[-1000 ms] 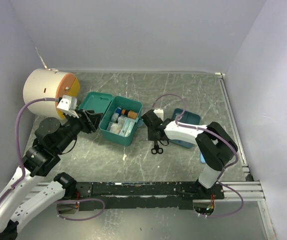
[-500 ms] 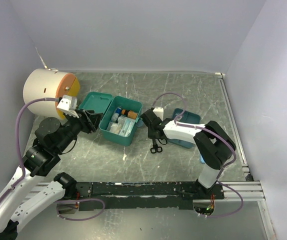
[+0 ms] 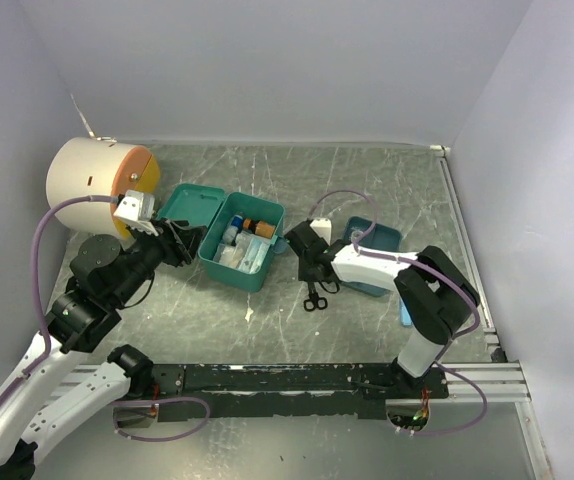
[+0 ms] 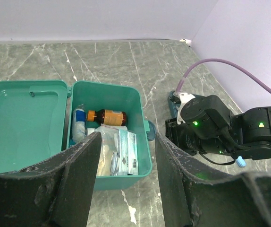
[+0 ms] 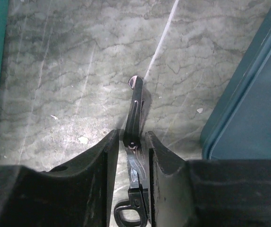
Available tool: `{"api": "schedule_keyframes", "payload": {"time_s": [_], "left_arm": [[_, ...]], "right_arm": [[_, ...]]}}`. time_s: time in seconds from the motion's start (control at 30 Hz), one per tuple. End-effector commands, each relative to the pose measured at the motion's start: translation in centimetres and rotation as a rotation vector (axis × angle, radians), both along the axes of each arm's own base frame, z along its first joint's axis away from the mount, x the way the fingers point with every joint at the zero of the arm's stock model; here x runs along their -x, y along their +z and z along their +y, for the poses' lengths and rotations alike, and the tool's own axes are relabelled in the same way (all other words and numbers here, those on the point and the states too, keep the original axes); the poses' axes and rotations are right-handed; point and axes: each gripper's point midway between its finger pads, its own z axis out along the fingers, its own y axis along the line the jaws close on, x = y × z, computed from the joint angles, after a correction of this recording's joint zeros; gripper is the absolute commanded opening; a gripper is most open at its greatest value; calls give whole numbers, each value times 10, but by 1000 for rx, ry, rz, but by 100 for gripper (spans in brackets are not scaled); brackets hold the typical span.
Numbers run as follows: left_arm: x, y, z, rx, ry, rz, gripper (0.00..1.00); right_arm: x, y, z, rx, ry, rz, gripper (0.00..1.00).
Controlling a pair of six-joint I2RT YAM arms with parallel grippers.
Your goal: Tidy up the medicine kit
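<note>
The medicine kit (image 3: 210,262) (image 4: 141,105) is a teal box standing open, its lid (image 3: 189,205) laid flat to the left. Inside lie a brown bottle (image 4: 106,116) and clear packets (image 4: 126,156). Black scissors (image 3: 313,296) (image 5: 134,111) lie on the table right of the kit, blades pointing away. My right gripper (image 3: 311,270) (image 5: 131,135) is low over them, its fingers straddling the pivot with thin gaps on both sides. My left gripper (image 3: 180,241) (image 4: 126,139) hovers open at the kit's near left with nothing between its fingers.
A darker teal divided tray (image 3: 379,238) (image 5: 253,118) sits just right of the scissors. A big cream cylinder with an orange face (image 3: 92,180) stands at the back left. A small light-blue item (image 3: 405,318) lies near the right arm's base.
My right wrist is still over the scissors, which stay on the table. The left arm has not moved.
</note>
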Motion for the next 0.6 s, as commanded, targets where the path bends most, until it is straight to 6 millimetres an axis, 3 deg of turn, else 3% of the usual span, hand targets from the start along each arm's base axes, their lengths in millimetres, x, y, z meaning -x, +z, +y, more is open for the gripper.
{"api": "schedule_keyframes", "payload": {"time_s": [0.0, 0.17, 0.57], "left_arm": [[-3, 6, 3, 16, 21, -20, 60], [-2, 6, 3, 15, 21, -20, 60], [-2, 7, 4, 17, 21, -23, 60]], "right_arm": [[27, -14, -19, 68, -13, 113, 32], [37, -16, -23, 96, 26, 161, 35], [26, -22, -11, 98, 78, 163, 34]]}}
